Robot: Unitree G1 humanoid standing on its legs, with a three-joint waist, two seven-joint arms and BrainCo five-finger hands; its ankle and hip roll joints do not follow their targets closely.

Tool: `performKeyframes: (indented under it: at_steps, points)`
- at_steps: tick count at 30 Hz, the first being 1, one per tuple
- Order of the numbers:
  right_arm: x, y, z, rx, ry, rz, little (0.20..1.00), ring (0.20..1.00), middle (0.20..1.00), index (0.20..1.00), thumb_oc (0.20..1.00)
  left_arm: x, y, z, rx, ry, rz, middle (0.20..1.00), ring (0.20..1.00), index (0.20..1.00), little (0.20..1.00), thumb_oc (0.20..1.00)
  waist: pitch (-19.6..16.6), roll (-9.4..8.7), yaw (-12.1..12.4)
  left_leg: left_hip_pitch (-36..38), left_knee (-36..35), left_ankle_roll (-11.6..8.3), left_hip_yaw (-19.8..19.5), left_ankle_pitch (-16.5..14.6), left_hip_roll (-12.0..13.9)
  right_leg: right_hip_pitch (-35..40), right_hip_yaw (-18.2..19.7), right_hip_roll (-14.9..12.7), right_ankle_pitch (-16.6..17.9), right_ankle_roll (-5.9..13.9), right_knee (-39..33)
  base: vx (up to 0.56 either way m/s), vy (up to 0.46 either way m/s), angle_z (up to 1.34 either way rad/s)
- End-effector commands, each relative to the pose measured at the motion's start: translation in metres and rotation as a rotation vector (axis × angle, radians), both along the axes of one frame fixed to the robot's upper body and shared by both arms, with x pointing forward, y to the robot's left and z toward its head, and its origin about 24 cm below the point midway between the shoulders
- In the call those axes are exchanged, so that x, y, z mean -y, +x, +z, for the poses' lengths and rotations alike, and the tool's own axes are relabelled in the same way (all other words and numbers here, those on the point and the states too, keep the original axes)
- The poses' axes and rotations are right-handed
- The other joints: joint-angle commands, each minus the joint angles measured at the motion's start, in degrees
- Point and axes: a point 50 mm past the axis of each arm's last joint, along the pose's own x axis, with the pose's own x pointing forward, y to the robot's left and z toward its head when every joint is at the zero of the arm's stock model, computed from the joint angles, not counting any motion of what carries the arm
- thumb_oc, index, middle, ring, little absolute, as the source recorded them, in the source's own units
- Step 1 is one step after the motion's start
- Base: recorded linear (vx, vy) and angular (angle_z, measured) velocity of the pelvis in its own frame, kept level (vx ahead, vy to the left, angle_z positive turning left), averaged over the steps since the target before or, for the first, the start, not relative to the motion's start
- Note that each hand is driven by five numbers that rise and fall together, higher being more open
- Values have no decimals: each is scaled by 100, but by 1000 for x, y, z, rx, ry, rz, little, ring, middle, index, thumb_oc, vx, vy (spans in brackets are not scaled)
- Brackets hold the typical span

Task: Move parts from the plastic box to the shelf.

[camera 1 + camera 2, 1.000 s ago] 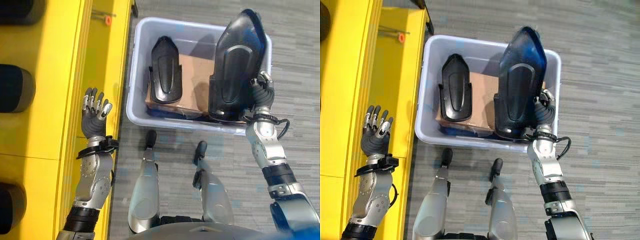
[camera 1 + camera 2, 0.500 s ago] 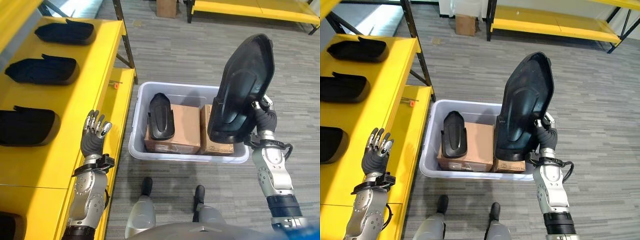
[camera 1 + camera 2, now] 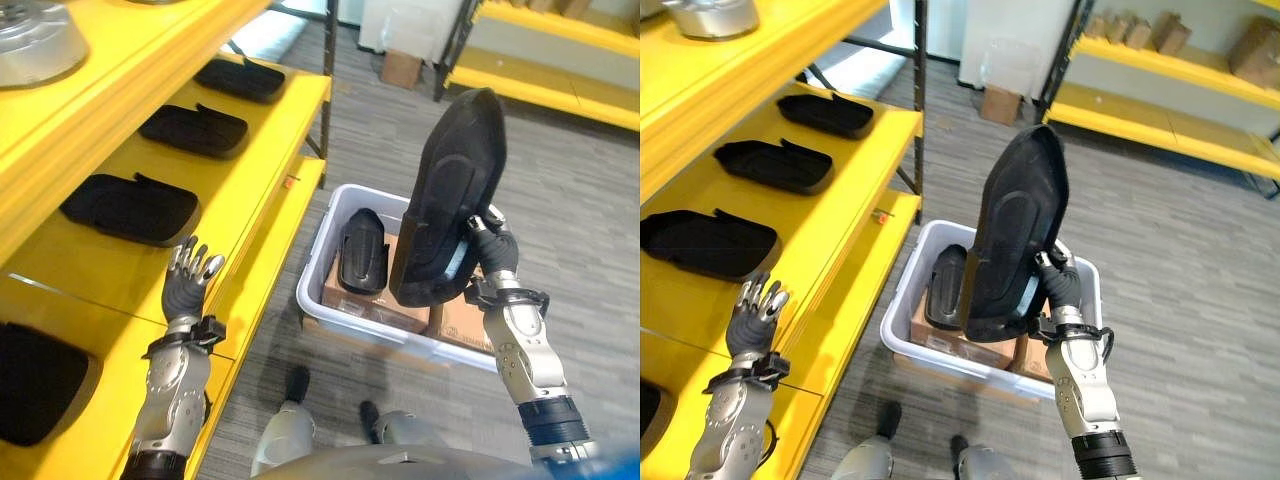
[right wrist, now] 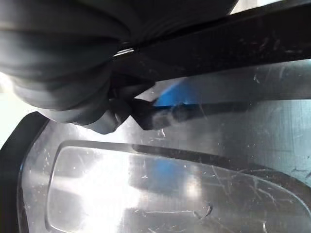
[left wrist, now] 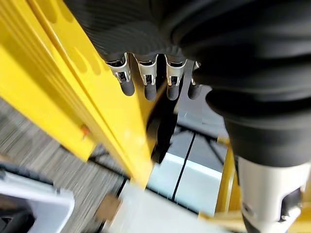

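Observation:
My right hand is shut on the right edge of a large black moulded part and holds it upright above the grey plastic box. The same part shows close up in the right wrist view. A second, smaller black part lies in the box on brown cartons. My left hand is open, fingers straight, raised over the front of the yellow shelf; the left wrist view shows its fingers beside the shelf edge.
Several black parts lie on the yellow shelf, the nearest just beyond my left hand, others further back. A silver part sits on the upper shelf. More yellow racking with cartons stands across the grey floor.
The camera has tilted up, so more of the shelf and room shows. My right hand has carried the big black part leftwards, closer to the shelf. The left hand stays raised and open.

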Motion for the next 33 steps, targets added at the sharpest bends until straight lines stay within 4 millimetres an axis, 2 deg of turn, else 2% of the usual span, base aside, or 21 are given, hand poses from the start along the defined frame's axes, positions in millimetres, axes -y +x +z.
performKeyframes:
  at_steps: [1, 5, 6, 8, 10, 13, 15, 17, 18, 19, 20, 21, 23, 25, 26, 27, 28, 30, 31, 32, 33]
  points:
    - [4, 1, 42, 204, 20, 25, 200, 200, 200, 200, 200, -3, 12, 31, 154, 69, -30, 1000, 1000, 1000, 1000, 1000, -90, -164, -24, 329, -244, 12, 243, -235, -307, 373, -186, -357, 373, 351, -796, -93, -137, 37]
    - [8, -2, 43, 211, 21, 31, 200, 200, 200, 200, 200, 1, 7, 25, 134, 45, -50, 1000, 1000, 1000, 1000, 1000, -95, -167, -7, 97, -97, -131, 62, -140, -236, 481, -239, -256, 409, 192, -1098, -104, -197, 17]
    - [7, 0, 45, 219, 26, 39, 200, 200, 200, 200, 200, 2, 4, 23, 130, 31, -44, 1000, 1000, 1000, 1000, 1000, -60, -135, 29, -40, 18, -224, -92, -67, -214, 523, -344, -175, 432, 92, -1202, -159, -259, 32]
    - [7, -1, 45, 222, 28, 42, 200, 200, 200, 200, 200, 3, 3, 22, 126, 20, -44, 1000, 1000, 1000, 1000, 1000, -43, -108, 19, -87, 49, -263, -189, -32, -218, 553, -416, -131, 436, 46, -1250, -104, -171, 43]
    - [7, 0, 49, 238, 26, 56, 200, 200, 200, 200, 200, 2, -1, 19, 115, 5, -23, 1000, 1000, 1000, 1000, 1000, 10, -36, 89, -157, 13, -376, -449, 137, -198, 617, -605, -2, 419, -61, -1309, -115, -200, 55]
    - [7, 0, 51, 244, 28, 60, 200, 200, 200, 200, 200, 2, -3, 16, 106, -3, -18, 1000, 1000, 1000, 1000, 1000, 39, 19, 92, -182, -24, -438, -609, 228, -204, 642, -748, 51, 395, -111, -1319, -70, -115, 40]
    - [4, 3, 58, 270, 29, 80, 200, 200, 200, 200, 200, 1, -6, 16, 107, -11, -1, 1000, 1000, 1000, 1000, 1000, 157, 120, 187, -244, -76, -520, -807, 366, -243, 647, -946, 100, 366, -188, -1347, -122, -111, 48]
    - [4, 4, 61, 285, 26, 83, 200, 200, 200, 200, 200, 2, -6, 15, 106, -17, 2, 1000, 1000, 1000, 1000, 1000, 198, 149, 178, -300, -75, -535, -827, 377, -286, 614, -1050, 100, 349, -215, -1318, -106, -65, 56]
    - [5, 5, 65, 301, 10, 78, 200, 200, 200, 200, 200, 2, -6, 15, 107, -21, 4, 1000, 1000, 1000, 1000, 1000, 283, 160, 176, -390, 9, -492, -655, 322, -336, 559, -1187, 48, 326, -224, -1247, -230, -27, 66]
    - [7, 6, 75, 341, -26, 64, 200, 200, 200, 200, 200, 1, -3, 18, 119, -16, 7, 1000, 1000, 1000, 1000, 1000, 409, 67, 100, -492, 568, -262, 266, -65, -287, 408, -1433, -181, 364, -151, -1122, -268, -14, 76]
    - [6, 7, 78, 359, -37, 59, 200, 200, 200, 200, 200, 0, -1, 19, 124, -10, 5, 1000, 1000, 1000, 1000, 1000, 407, 0, 32, -438, 1017, -194, 957, -357, -79, 276, -1603, -334, 401, -102, -1053, -247, -8, 132]
    - [4, 5, 77, 357, -41, 65, 200, 200, 200, 200, 200, -2, -4, 18, 118, -1, -7, 1000, 1000, 1000, 1000, 1000, 350, -107, 52, -231, 1415, -187, 1122, -786, 72, 219, -1672, -496, 380, -68, -1038, -122, -11, 155]
    - [6, 1, 73, 348, -28, 60, 200, 200, 200, 200, 200, -1, -6, 17, 115, -9, -2, 1000, 1000, 1000, 1000, 1000, 327, -188, 4, -112, 1694, -189, 1079, -890, 266, 226, -1819, -664, 405, -58, -1036, -46, 11, 91]
    - [11, -3, 69, 337, -11, 35, 200, 200, 200, 200, 200, 0, -6, 17, 118, -21, -5, 1000, 1000, 1000, 1000, 1000, 274, -165, -111, 247, 1353, -254, 1254, -676, 806, 223, -2126, -790, 290, -36, -939, 2, 78, 79]
    - [17, -5, 65, 324, -7, -4, 200, 200, 200, 200, 200, 2, -4, 17, 117, -26, -16, 1000, 1000, 1000, 1000, 1000, 184, -49, -279, 588, 754, -427, 1687, -230, 1482, 149, -2473, -926, 161, -3, -758, 11, 195, 124]
    - [22, -7, 65, 321, -16, -30, 200, 200, 200, 200, 200, 3, -2, 17, 118, -24, -22, 1000, 1000, 1000, 1000, 1000, 158, 51, -339, 652, 453, -572, 1860, 78, 1770, 134, -2623, -1022, 79, 32, -646, -5, 264, 132]
    - [27, -9, 63, 312, -20, -53, 200, 200, 200, 200, 200, 4, -1, 17, 117, -28, -35, 1000, 1000, 1000, 1000, 1000, 128, 137, -366, 632, 252, -677, 1917, 282, 1902, 72, -2727, -1111, 69, 59, -560, -5, 168, 122]
    - [30, -11, 63, 308, -23, -71, 200, 200, 200, 200, 200, 6, -1, 15, 114, -39, -45, 1000, 1000, 1000, 1000, 1000, 107, 216, -382, 625, 85, -764, 1871, 447, 1979, 16, -2824, -1212, 39, 94, -441, -4, 199, 139]
    - [33, -13, 64, 311, -26, -91, 200, 200, 200, 200, 200, 7, -1, 14, 107, -44, -53, 1000, 1000, 1000, 1000, 1000, 121, 329, -375, 659, -95, -824, 1838, 487, 1928, -41, -2923, -1332, 111, 145, -356, -7, 228, 75]
    - [34, -14, 64, 311, -27, -92, 200, 200, 200, 200, 200, 7, -1, 14, 107, -44, -53, 1000, 1000, 1000, 1000, 1000, 117, 330, -382, 658, -110, -823, 1829, 499, 1924, -42, -2934, -1337, 110, 148, -354, -14, 214, 32]
    - [34, -15, 65, 319, -27, -95, 200, 200, 200, 200, 200, 7, -1, 15, 111, -40, -60, 1000, 1000, 1000, 1000, 1000, 140, 381, -364, 666, -175, -805, 1790, 325, 1816, -64, -2959, -1405, 146, 197, -307, 8, 168, 26]
